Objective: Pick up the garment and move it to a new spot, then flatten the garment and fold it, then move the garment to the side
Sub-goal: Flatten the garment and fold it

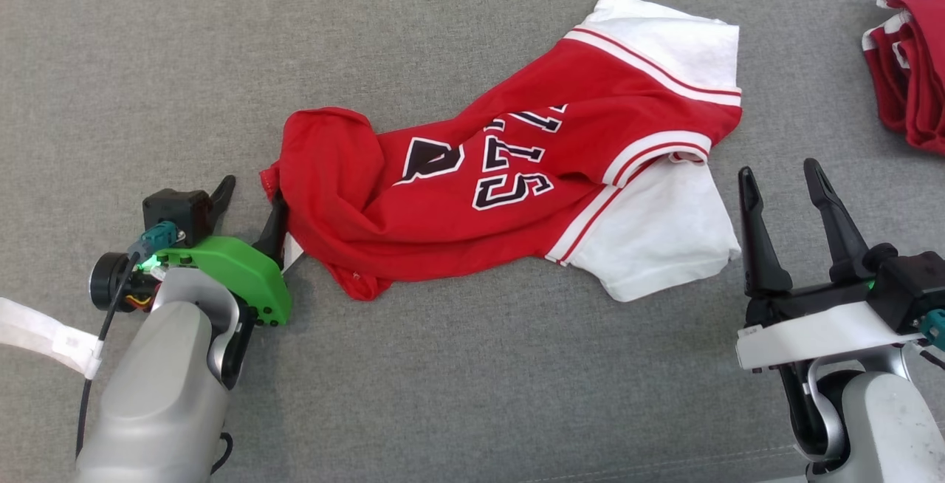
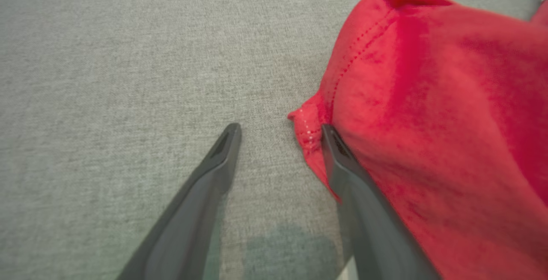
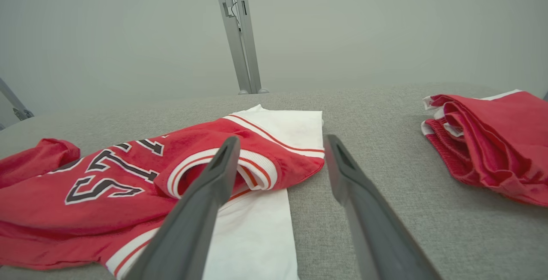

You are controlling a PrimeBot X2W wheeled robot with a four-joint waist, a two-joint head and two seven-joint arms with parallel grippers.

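Count: one garment (image 1: 369,202), a red jersey with two white sleeves and dark, white-edged lettering; one separate heap of red and white cloth (image 1: 912,62); two claws, both mine; one grey tabletop (image 1: 472,365) carrying all of it.

(a) Head view. The garment lies crumpled across the middle of the tabletop, its red body toward my left and its white sleeves toward my right. My left claw (image 1: 252,191) sits at the garment's left edge, fingers spread and gripping nothing. My right claw (image 1: 779,169) stands just beside the nearer white sleeve, apart from it, fingers spread and empty. The heap rests at the far right edge, well apart from the garment.

(b) Left wrist view. One finger (image 2: 342,164) touches the red hem, and a small stitched corner of that hem pokes into the gap just beside it. The other finger lies over bare tabletop.

(c) Right wrist view. The striped collar band and a white sleeve lie beyond and beneath my spread fingers. The heap sits to the right. A metal post (image 3: 239,36) rises behind the tabletop.
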